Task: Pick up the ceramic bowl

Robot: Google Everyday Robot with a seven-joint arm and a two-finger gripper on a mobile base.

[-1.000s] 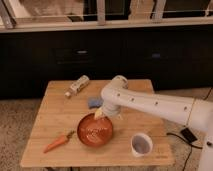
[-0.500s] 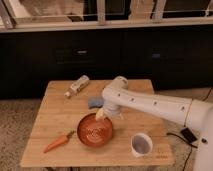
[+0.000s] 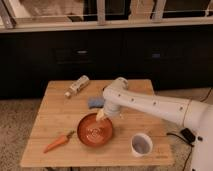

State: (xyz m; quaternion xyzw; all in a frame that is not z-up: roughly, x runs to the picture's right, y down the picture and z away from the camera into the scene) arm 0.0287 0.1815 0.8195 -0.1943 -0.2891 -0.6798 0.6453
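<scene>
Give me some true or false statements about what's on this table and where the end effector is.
1. The end effector is over the far rim of the ceramic bowl. True.
2. The carrot lies inside the bowl. False: it lies on the table, beside the bowl on the picture's left.
3. The white cup stands upright near the table's front edge. True.
4. The bottle stands upright. False: it lies on its side near the back edge.
5. The blue object sits in the cup. False: it lies on the table behind the bowl, next to the arm.
</scene>
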